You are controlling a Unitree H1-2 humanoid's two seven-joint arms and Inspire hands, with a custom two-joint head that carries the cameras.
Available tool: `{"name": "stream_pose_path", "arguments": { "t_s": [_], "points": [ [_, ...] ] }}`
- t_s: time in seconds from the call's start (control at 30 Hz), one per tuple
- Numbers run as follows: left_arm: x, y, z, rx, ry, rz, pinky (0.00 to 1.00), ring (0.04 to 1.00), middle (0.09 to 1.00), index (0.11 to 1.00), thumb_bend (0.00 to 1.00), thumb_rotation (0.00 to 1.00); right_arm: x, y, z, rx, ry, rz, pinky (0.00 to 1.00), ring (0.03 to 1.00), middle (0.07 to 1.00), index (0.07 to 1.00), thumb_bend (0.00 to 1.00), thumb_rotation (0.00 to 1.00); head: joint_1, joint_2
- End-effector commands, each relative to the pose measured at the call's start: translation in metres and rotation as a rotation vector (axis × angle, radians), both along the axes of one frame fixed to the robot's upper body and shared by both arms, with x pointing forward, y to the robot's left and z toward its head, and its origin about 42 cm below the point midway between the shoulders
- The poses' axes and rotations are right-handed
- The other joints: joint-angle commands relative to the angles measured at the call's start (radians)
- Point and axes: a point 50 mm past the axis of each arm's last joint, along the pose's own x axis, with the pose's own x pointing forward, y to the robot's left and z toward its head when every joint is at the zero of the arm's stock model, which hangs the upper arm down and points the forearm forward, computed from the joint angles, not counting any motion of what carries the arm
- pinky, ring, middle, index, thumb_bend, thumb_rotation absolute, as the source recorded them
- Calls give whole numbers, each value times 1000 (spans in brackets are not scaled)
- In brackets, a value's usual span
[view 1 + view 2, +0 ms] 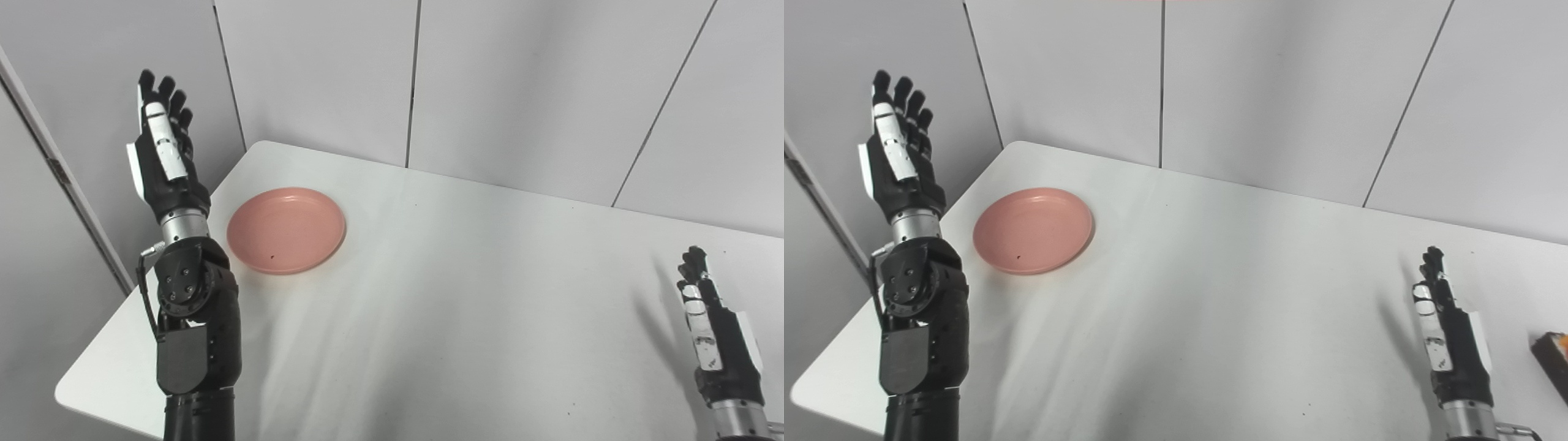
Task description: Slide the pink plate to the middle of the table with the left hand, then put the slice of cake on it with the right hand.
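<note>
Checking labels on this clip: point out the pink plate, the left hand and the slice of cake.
pink plate (286, 229): left eye view, bare centre.
left hand (160, 153): left eye view, back of hand.
slice of cake (1553, 357): right eye view, dark side at picture's edge.

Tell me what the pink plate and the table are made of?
The pink plate looks like plastic, maybe melamine: one even matte pink, a soft molded rim, only a dull sheen; glazed ceramic would likely shine more. The table shows a smooth white surface with rounded corners, probably laminate or painted board; its faint streaks could also be a thin cover. I can't be sure of either.
</note>
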Motion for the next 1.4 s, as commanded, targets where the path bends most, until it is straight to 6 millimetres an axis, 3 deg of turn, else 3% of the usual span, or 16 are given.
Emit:
{"name": "stream_pose_path", "arguments": {
  "t_s": [0.0,0.57,1.13,1.37],
  "points": [
    [4,9,20,29,-84,23,960,949,943,925,452,1000,-22,-4,-40,21,95,-21,1000,999,1000,1000,317,1000,0,1],
    [13,32,-4,-77,-21,-12,945,942,939,921,433,1000,-21,-6,-43,20,81,-22,1000,997,1000,1000,342,1000,2,7],
    [29,55,-49,-135,103,-36,937,941,938,930,400,1000,-23,-5,-41,13,79,-18,1000,998,1000,1000,355,1000,-1,18],
    [30,59,-58,-177,123,-45,951,940,938,939,395,1000,-23,-3,-38,18,71,-13,1000,1000,1000,1000,372,1000,0,21]
  ]
}}
